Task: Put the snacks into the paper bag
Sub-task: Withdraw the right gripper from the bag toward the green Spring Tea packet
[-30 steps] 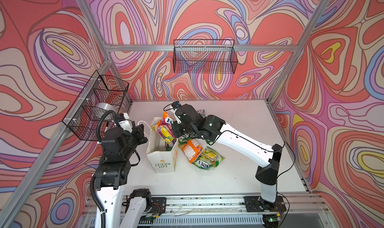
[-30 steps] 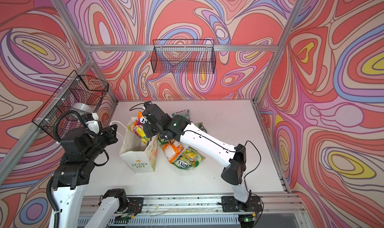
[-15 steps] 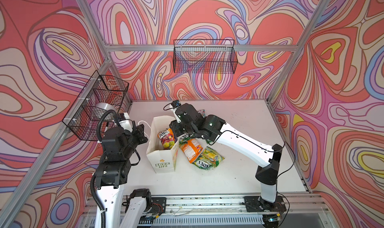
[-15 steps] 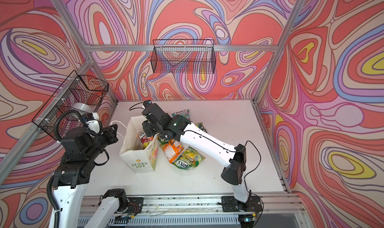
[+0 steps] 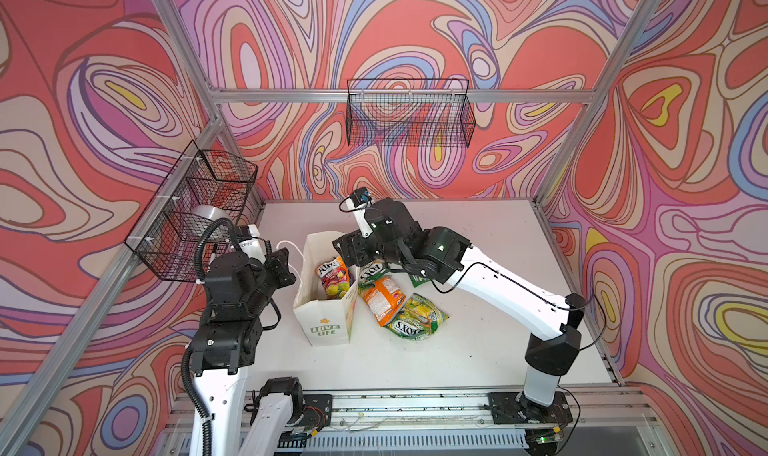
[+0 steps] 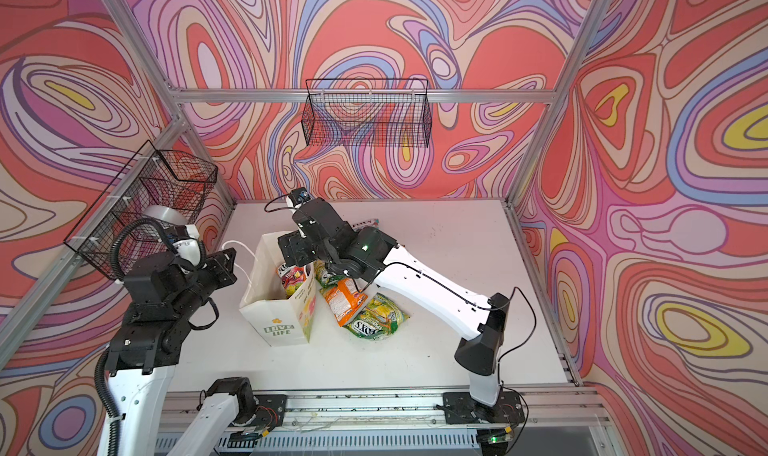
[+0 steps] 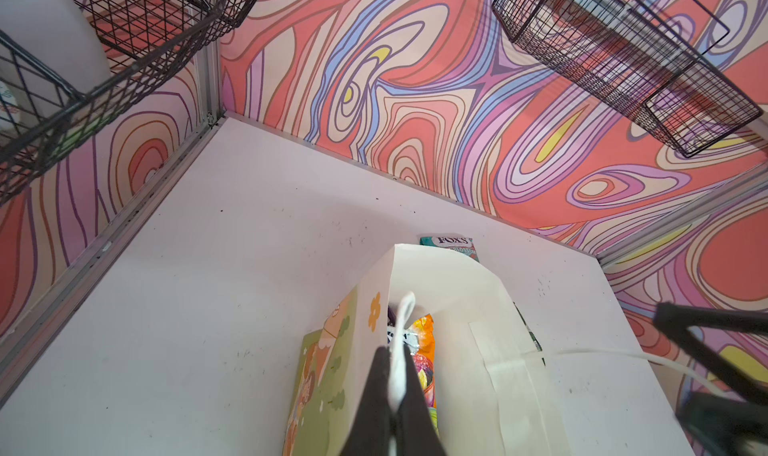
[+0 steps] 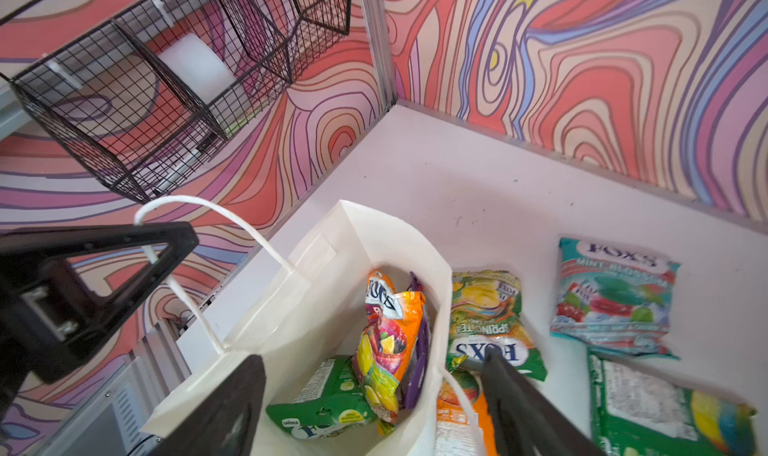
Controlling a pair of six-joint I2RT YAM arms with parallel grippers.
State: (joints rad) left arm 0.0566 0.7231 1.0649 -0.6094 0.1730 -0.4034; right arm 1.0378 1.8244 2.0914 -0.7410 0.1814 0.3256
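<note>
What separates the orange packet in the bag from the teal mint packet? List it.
The orange packet stands on end inside the paper bag; the teal mint packet lies flat on the table, outside it. The orange packet is crumpled, the teal mint packet fairly smooth. Both are glossy FOX'S packets.

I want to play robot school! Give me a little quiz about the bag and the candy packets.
1. True or false: the right arm's fingers stand open above the paper bag.
2. What do the left arm's fingers pinch? A) the bag's white cord handle B) a green packet C) a wire basket
3. Fill in: the teal Mint Blossom packet lies ___ the bag, on the table.
Key: 1 true. 2 A. 3 outside.
</note>
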